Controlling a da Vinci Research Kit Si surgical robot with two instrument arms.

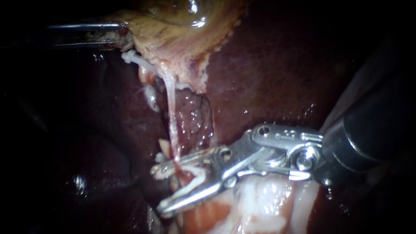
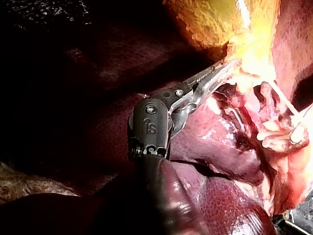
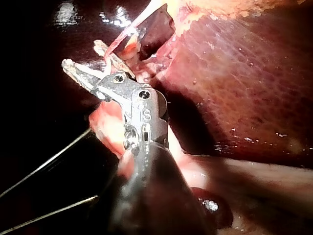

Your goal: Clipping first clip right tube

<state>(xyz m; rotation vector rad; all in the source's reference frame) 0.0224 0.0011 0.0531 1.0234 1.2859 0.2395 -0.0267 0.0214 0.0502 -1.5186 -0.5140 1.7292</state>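
A thin pale tube [image 1: 171,108] runs down from the gallbladder [image 1: 182,26] to the red tissue below. My right instrument [image 1: 158,190] comes in from the right with its jaws open astride the tube's lower end, and white clip material [image 1: 193,173] shows between the jaws. In the right wrist view the same jaws [image 3: 82,56] stand apart with the tube [image 3: 128,28] running in between them. My left instrument [image 1: 123,37] enters from the upper left, shut on the gallbladder's edge. Its jaws [image 2: 222,72] lie together in the yellow gallbladder wall [image 2: 215,19].
Dark liver [image 1: 277,65] lies right of the tube and around it. Pale white and pink tissue [image 1: 264,203] sits under my right instrument's wrist. A second whitish strand [image 1: 138,60] runs left of the tube near my left instrument. Two thin wires [image 3: 49,161] pass beside my right shaft.
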